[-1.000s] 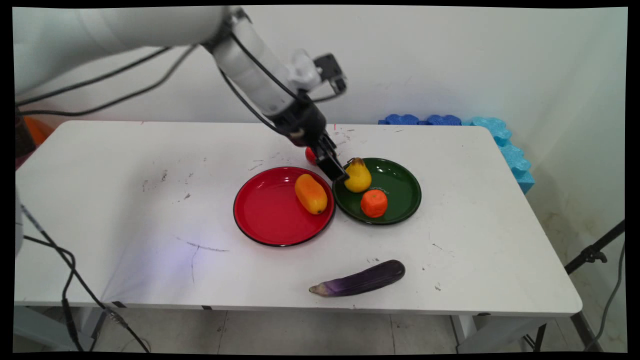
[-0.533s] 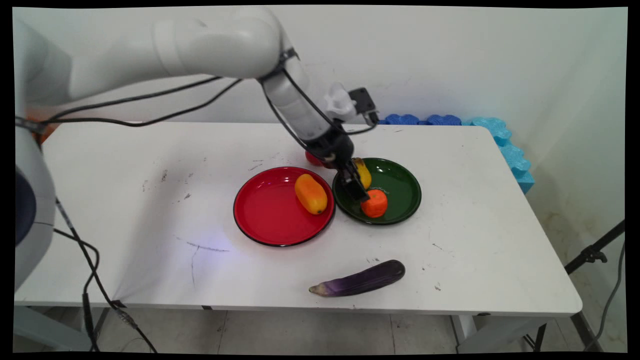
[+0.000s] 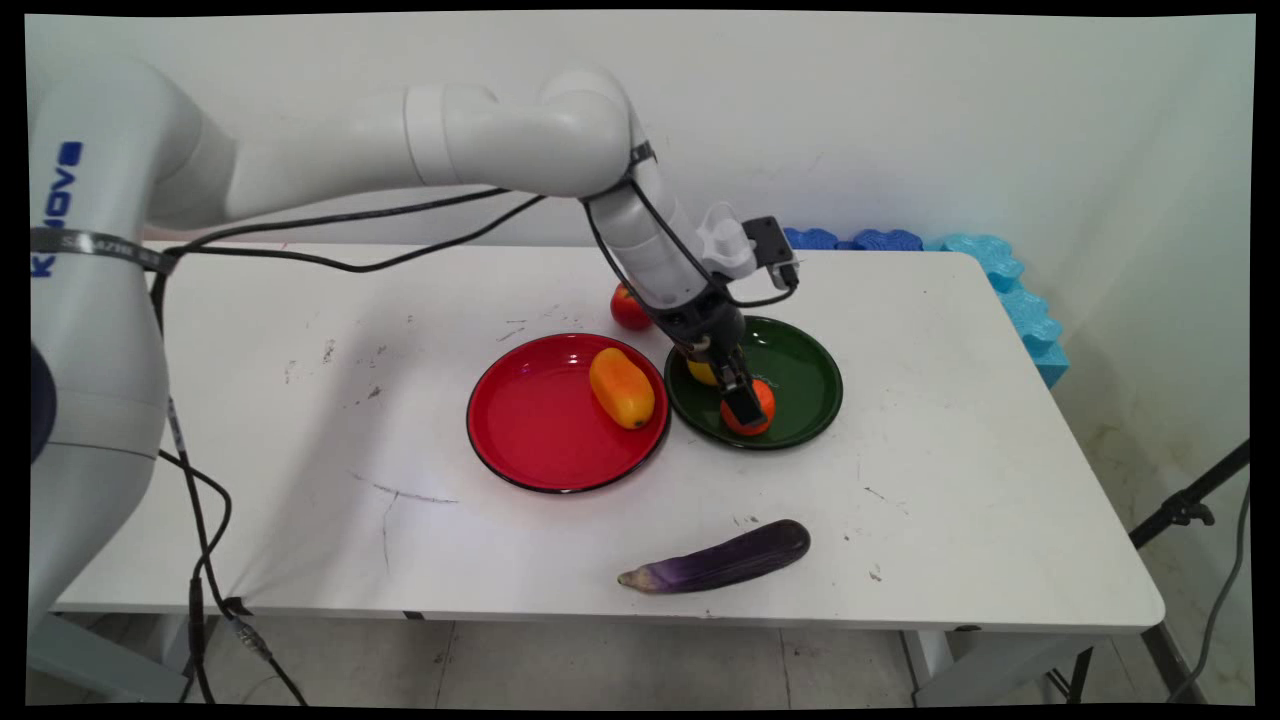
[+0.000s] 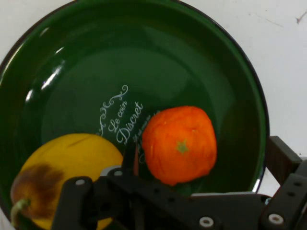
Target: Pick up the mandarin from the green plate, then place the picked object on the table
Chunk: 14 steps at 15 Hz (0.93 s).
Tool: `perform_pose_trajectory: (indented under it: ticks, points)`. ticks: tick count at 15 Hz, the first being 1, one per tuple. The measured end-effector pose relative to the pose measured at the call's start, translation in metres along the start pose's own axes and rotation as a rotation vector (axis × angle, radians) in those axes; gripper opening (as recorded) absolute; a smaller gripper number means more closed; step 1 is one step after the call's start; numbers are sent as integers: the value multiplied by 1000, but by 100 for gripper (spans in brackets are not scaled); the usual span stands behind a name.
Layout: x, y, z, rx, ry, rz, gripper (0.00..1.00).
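Claw (image 3: 745,408) poised directly over orange (image 4: 179,144), fingers spread either side without contact. Orange sits inside green plate (image 4: 144,57), beside yellow pear (image 4: 67,167), right of red plate (image 3: 540,440).

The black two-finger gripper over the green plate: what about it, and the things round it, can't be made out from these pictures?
- Black two-finger gripper: hand view shows its fingers apart, so it is clearly open.
- Yellow pear: mostly behind the arm in the main view.
- Orange mandarin: partly covered by the gripper in the main view.
- Red apple: its right side is behind the arm.
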Motion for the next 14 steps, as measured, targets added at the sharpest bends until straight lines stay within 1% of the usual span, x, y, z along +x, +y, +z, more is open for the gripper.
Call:
perform_pose_trajectory:
  ticks: [8,9,14]
  points:
    - [5,-5,23,-10,-15,10,100]
    - [5,-5,24,-11,-15,10,0]
    - [4,-7,28,-12,-20,11,0]
